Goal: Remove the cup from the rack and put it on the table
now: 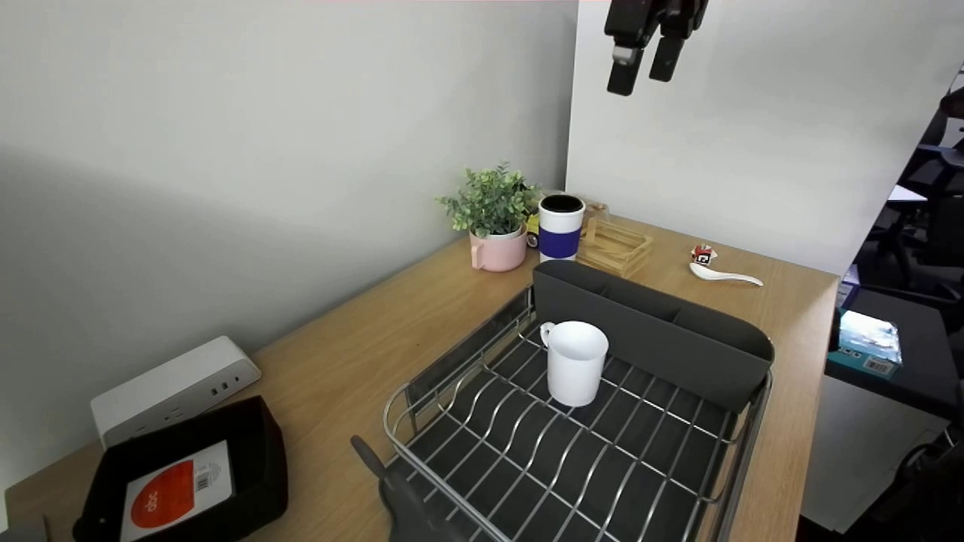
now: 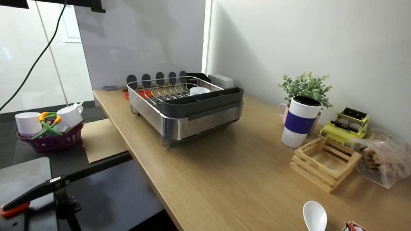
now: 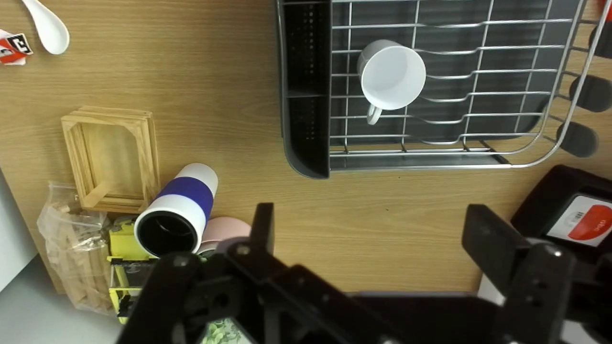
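Note:
The white cup (image 1: 576, 369) stands upright in the grey wire rack (image 1: 640, 331), close to its utensil holder. Its rim shows above the rack (image 2: 208, 123) as the cup (image 2: 199, 90) in an exterior view. In the wrist view I look into the open cup (image 3: 394, 79), its handle toward the lower left, in the rack (image 3: 444, 86). The rack stands on the wooden table (image 1: 361, 331), also below me in the wrist view (image 3: 229, 95). My gripper (image 1: 642, 74) is high above the table, apart from the cup. Its fingers (image 3: 370, 212) are wide apart with nothing between them.
A tumbler (image 1: 559, 226), a plant in a pink mug (image 1: 497, 248), a wooden crate (image 3: 112, 162), a yellow toy (image 2: 345, 126) and a bag (image 2: 385, 157) stand together. A white spoon (image 3: 50, 31) lies apart. A black tray (image 1: 256, 467) and white box (image 1: 177, 388) sit by the wall.

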Tool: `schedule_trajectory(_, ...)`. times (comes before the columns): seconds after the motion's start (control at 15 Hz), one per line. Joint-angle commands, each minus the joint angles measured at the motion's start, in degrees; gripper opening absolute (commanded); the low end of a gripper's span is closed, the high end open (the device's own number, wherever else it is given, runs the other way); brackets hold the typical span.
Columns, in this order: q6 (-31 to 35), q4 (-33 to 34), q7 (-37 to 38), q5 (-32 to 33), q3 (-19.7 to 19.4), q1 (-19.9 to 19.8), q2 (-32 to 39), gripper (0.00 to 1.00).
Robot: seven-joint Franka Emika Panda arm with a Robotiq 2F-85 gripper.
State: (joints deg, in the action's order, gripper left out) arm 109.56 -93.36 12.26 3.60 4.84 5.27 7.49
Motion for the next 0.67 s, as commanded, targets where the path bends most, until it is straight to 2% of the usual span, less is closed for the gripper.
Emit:
schedule_trajectory(0.0,-3.35,6.25,-2.38,-1.78,-0.09,0.13,5.04,1.0)
schedule_trajectory(0.6,-13.97,20.13,-4.34,-0.49,-0.03,1.8,16.36,1.0)
